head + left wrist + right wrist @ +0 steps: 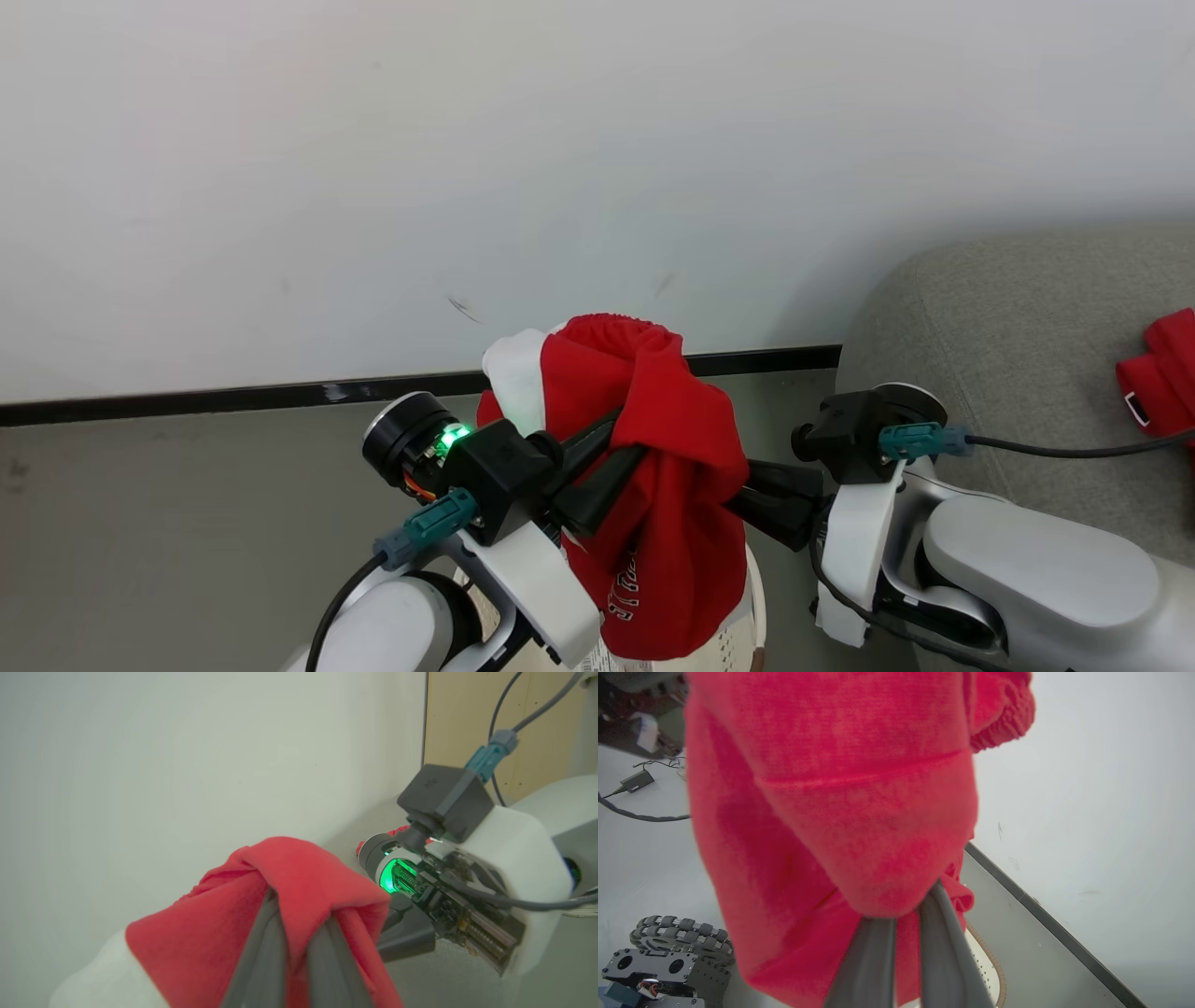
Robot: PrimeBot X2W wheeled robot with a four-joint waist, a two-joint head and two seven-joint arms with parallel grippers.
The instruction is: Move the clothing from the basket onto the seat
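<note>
A plain white wall (373, 140) rises ahead in my head view, with a black skirting strip (233, 397) and grey floor (140, 523) below it. At the centre, reaching down toward 6 o'clock, hangs the red garment (667, 523), a white panel at its 11 o'clock corner. My left gripper (602, 462) comes in from 8 o'clock and my right gripper (761, 495) from 4 o'clock. Both run their fingers into the cloth, which drapes over their tips. A sliver of the basket (758, 597) shows under the hanging hem at 5 o'clock. The grey sofa cushion (1008, 317) lies at 3 o'clock, and a second red garment (1162, 373) rests on it at the far edge.

In my left wrist view my two fingers (261, 956) are pressed together on a fold of the red cloth, which wraps over their tips. At 3 o'clock my right gripper's body glows green, its fingers pushed into the same bundle.

In my right wrist view my fingers (943, 947) are closed, pinching a fold at the side of the garment, which rises above them toward 12 o'clock and also hangs down to their left. The basket's brown rim curves just beside them at 5 o'clock. A wheeled base (682, 938) sits at 8 o'clock, and a cable (640, 816) crosses the floor at 10 o'clock.
</note>
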